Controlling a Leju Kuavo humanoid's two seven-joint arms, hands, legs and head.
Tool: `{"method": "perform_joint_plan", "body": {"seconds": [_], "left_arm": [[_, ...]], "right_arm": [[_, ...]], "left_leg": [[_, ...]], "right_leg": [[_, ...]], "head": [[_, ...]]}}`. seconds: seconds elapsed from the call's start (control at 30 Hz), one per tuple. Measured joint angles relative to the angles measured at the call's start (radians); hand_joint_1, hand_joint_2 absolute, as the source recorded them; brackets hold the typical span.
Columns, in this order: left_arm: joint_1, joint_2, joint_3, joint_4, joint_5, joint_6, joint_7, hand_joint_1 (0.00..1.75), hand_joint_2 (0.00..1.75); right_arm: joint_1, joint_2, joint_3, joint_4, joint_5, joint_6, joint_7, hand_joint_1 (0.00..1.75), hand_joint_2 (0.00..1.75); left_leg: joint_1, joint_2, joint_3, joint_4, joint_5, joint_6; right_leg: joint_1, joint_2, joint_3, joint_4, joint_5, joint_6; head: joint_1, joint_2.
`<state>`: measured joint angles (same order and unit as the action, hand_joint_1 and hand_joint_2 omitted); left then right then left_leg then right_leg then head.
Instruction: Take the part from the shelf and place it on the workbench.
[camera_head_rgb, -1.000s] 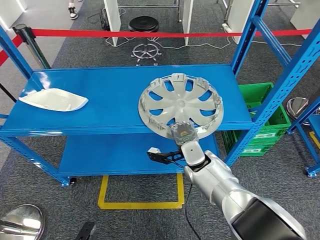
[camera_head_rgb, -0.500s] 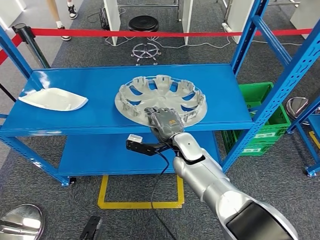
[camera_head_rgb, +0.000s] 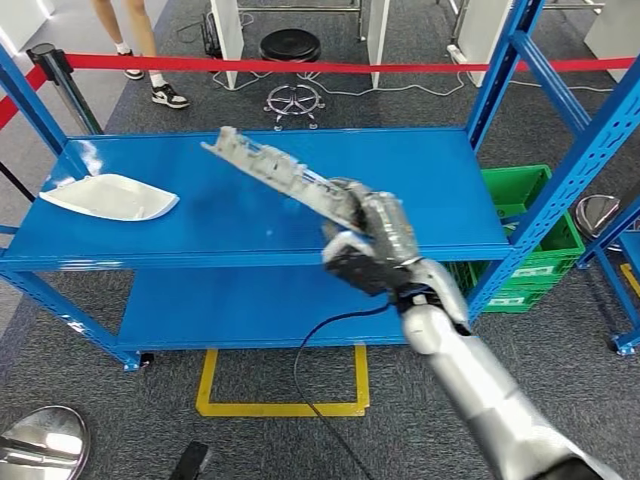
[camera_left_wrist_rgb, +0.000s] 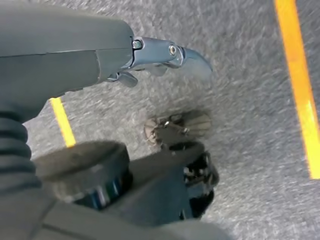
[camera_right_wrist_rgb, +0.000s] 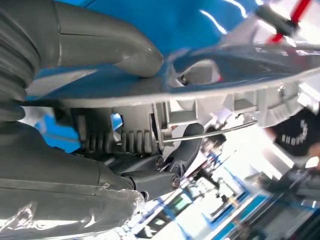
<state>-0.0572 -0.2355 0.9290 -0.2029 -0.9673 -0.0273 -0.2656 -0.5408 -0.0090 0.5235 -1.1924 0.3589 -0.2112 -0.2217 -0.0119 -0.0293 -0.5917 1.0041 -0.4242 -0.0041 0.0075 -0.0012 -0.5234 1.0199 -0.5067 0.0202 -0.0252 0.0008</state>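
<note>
The part is a silver wheel cover (camera_head_rgb: 279, 175). My right hand (camera_head_rgb: 373, 245) grips it by its near rim and holds it up off the blue shelf's top board (camera_head_rgb: 438, 180), tilted steeply so I see it almost edge-on, its far end pointing up to the left. In the right wrist view the thumb (camera_right_wrist_rgb: 109, 45) lies over the cover's rim (camera_right_wrist_rgb: 226, 85) and the darker fingers (camera_right_wrist_rgb: 181, 155) hook under its ribbed back. My left hand (camera_left_wrist_rgb: 113, 65) hangs over the grey floor, a finger (camera_left_wrist_rgb: 166, 52) stretched out, holding nothing.
A white curved panel (camera_head_rgb: 109, 197) lies on the shelf's left end. A green crate (camera_head_rgb: 528, 235) stands beside the blue uprights (camera_head_rgb: 573, 140) on the right. Behind the shelf run a red rope (camera_head_rgb: 302, 67), a black stool (camera_head_rgb: 290, 50) and a person's legs (camera_head_rgb: 143, 50).
The wheel cover lay flat on the shelf; my right hand slid it left, then lifted and tipped it on edge. A person behind the rope has stepped further into view.
</note>
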Motion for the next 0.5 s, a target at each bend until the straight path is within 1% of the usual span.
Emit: {"method": "perform_joint_plan", "body": {"seconds": [0.07, 0.1, 0.17, 0.23, 0.27, 0.3, 0.37, 0.5], "left_arm": [[0.005, 0.007, 0.002, 0.000, 0.024, -0.006, -0.050, 0.00, 1.75], [0.005, 0.012, 0.005, 0.000, 0.043, -0.011, -0.070, 0.00, 1.75], [0.005, 0.021, 0.021, 0.000, 0.085, -0.026, -0.088, 0.00, 1.75], [0.008, 0.032, 0.045, 0.000, 0.118, -0.044, -0.087, 0.00, 1.75], [0.009, 0.038, 0.056, 0.000, 0.129, -0.052, -0.084, 0.00, 1.75], [0.009, 0.044, 0.066, 0.000, 0.136, -0.060, -0.083, 0.00, 1.75], [0.008, 0.054, 0.083, 0.000, 0.142, -0.077, -0.082, 0.00, 1.75], [0.009, 0.067, 0.107, 0.000, 0.151, -0.110, -0.088, 0.00, 1.75]], "right_arm": [[0.056, -0.088, -0.069, -0.128, -0.167, 0.066, 0.003, 1.75, 1.75], [0.087, -0.132, -0.115, -0.194, -0.294, 0.116, 0.013, 1.75, 1.75], [0.149, -0.206, -0.222, -0.307, -0.596, 0.232, 0.053, 1.75, 1.75], [0.201, -0.256, -0.337, -0.383, -0.866, 0.327, 0.094, 1.75, 1.75], [0.221, -0.273, -0.387, -0.410, -0.962, 0.359, 0.108, 1.75, 1.75], [0.240, -0.288, -0.433, -0.433, -1.036, 0.383, 0.116, 1.75, 1.75], [0.283, -0.312, -0.507, -0.468, -1.131, 0.417, 0.122, 1.75, 1.75], [0.365, -0.334, -0.610, -0.508, -1.202, 0.447, 0.123, 1.75, 1.75]], "left_leg": [[-0.001, -0.001, -0.002, 0.000, 0.001, 0.001], [-0.001, -0.001, -0.004, 0.000, 0.001, 0.002], [-0.001, -0.001, -0.006, 0.000, 0.002, 0.003], [-0.002, 0.000, -0.007, 0.000, 0.002, 0.004], [-0.002, 0.000, -0.007, 0.000, 0.002, 0.004], [-0.002, 0.000, -0.007, 0.000, 0.002, 0.004], [-0.002, 0.000, -0.006, 0.000, 0.002, 0.004], [-0.001, 0.000, -0.007, 0.000, 0.002, 0.004]], "right_leg": [[0.000, 0.000, 0.001, -0.001, 0.002, 0.002], [-0.001, 0.000, 0.002, -0.002, 0.003, 0.003], [-0.001, 0.001, 0.002, -0.002, 0.004, 0.005], [-0.001, 0.002, 0.001, -0.002, 0.004, 0.006], [-0.001, 0.002, 0.000, -0.003, 0.005, 0.006], [-0.001, 0.003, 0.000, -0.003, 0.005, 0.006], [-0.001, 0.002, 0.001, -0.003, 0.005, 0.006], [0.000, 0.002, 0.001, -0.003, 0.005, 0.006]], "head": [[0.000, 0.000], [0.000, 0.000], [0.000, 0.000], [0.000, 0.000], [0.000, 0.000], [0.000, 0.000], [0.000, 0.000], [0.000, 0.000]]}}
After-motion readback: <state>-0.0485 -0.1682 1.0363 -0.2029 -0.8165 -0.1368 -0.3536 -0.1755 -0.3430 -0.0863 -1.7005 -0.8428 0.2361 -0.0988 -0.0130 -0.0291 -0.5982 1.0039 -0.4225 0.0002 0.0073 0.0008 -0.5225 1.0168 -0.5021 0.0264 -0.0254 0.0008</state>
